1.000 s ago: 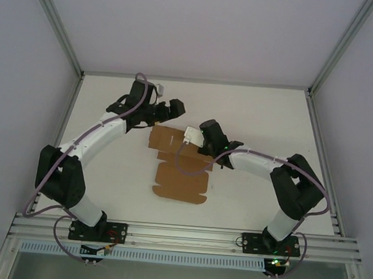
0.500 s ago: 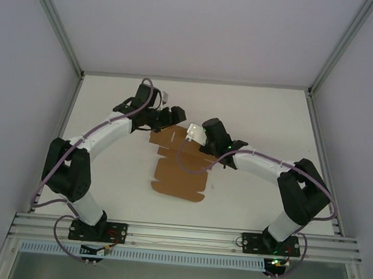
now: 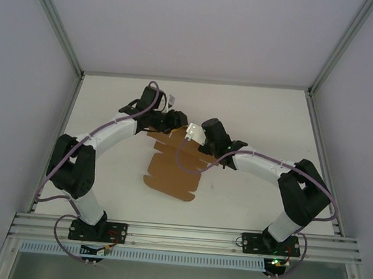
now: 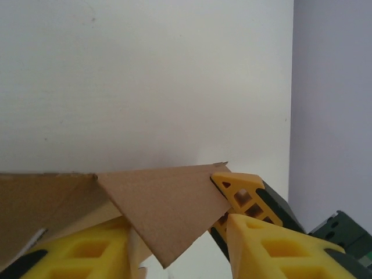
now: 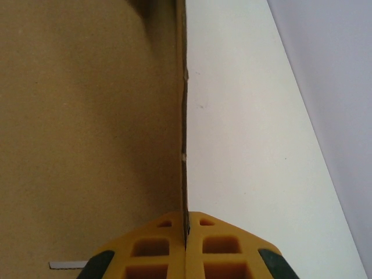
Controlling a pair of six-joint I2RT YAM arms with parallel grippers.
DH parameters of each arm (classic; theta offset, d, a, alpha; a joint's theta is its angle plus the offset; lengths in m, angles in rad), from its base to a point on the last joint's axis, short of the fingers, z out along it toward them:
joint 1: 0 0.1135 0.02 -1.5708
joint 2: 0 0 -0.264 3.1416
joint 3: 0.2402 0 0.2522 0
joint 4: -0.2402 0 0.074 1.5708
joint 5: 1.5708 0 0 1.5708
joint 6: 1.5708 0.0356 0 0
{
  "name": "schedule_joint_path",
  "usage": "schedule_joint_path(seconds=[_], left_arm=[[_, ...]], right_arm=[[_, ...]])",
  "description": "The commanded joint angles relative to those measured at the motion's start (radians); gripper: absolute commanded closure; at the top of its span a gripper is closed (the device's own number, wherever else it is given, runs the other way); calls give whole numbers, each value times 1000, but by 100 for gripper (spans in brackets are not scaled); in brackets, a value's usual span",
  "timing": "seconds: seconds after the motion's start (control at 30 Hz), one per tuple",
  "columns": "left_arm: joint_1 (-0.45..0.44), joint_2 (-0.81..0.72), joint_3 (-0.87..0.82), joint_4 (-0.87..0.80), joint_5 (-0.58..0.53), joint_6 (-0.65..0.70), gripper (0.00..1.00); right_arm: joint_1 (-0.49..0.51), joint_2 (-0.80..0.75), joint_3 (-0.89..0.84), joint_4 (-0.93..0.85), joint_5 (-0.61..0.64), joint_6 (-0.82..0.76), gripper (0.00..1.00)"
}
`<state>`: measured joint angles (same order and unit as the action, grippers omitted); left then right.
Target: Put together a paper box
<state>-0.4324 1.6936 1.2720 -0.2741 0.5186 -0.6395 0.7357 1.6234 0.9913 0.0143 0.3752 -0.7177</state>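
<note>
We see the paper box (image 3: 170, 171) as a flat brown sheet lying mid-bench (image 3: 260, 113), long axis roughly 12 to 6, slightly skewed. The right hand (image 5: 186, 228) is closed tight on the sheet's edge at its 1 o'clock corner. The left hand (image 4: 174, 235) sits at the sheet's 12 o'clock end, fingers partly open and closing, with a triangular flap between them, not pinched.

No legible text, label, brand, number or sign on any surface.
</note>
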Motion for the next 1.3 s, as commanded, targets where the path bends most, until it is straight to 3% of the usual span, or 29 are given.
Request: schedule_joint_path(seconds=[0.0, 0.13, 0.33, 0.4, 0.47, 0.63, 0.73, 0.93, 1.13, 1.27], left_arm=[[-23, 20, 6, 35, 44, -4, 69], [-30, 29, 13, 23, 54, 3, 86], [-30, -9, 10, -69, -13, 64, 84], [-29, -49, -5, -95, -42, 95, 52], [-27, -122, -54, -105, -93, 127, 43], [29, -364, -221, -192, -340, 212, 0], [115, -487, -336, -226, -436, 198, 0], [236, -550, -495, -171, -421, 156, 0], [236, -471, -604, 125, -197, 235, 6], [236, -461, -644, 200, -138, 256, 8]], right_arm=[[17, -11, 15, 38, -11, 17, 100], [17, -27, 3, 47, 2, 15, 100], [16, -47, -23, 57, 41, 15, 100], [18, -55, -27, 49, 47, 25, 100], [16, -65, -32, 38, 57, 27, 100], [13, -99, -65, 39, 56, 31, 100], [12, -109, -81, 48, 50, 34, 100], [11, -117, -85, 64, 51, 31, 100], [11, -127, -62, 46, 40, 58, 100], [9, -143, -65, 61, 24, 86, 100]])
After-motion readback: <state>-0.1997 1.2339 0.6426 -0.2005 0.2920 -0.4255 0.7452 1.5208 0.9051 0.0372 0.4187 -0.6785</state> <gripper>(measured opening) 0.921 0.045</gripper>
